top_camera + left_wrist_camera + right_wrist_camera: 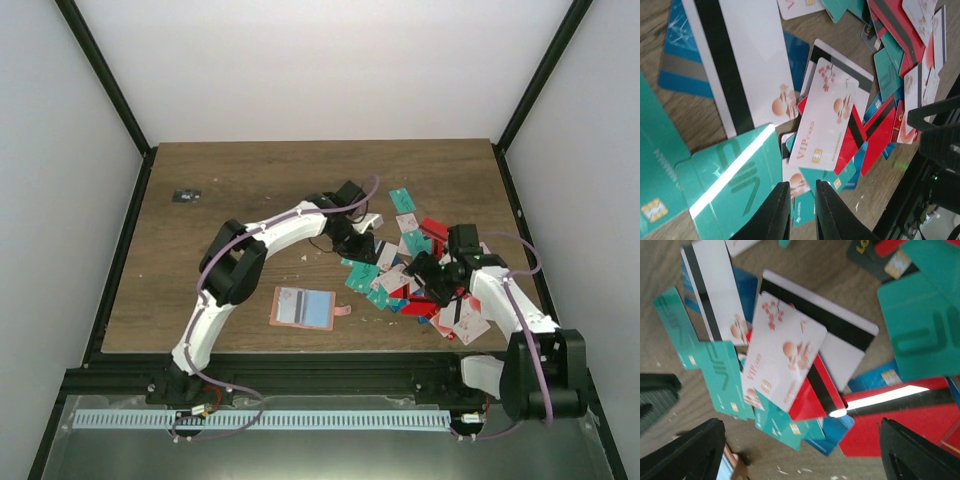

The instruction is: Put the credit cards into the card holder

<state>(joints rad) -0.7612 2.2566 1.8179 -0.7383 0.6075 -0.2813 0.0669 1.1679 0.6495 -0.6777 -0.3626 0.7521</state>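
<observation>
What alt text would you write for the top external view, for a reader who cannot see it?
The robot's left claw and right claw hover over a scattered pile of credit cards on the right of a wooden table. The pink card holder lies open left of the pile, near the front edge, untouched.

in the top view, the small dark thing at the far left is too small to identify, and the card holder shows no readable pocket detail. the right gripper and its arm cover part of the credit cards. in the left wrist view, a teal card runs off the left edge, a blue card lies half under a white striped card, and the left gripper is cut off by the bottom edge. in the right wrist view, a large teal card is blurred and a dark card is clipped at the top.
</observation>
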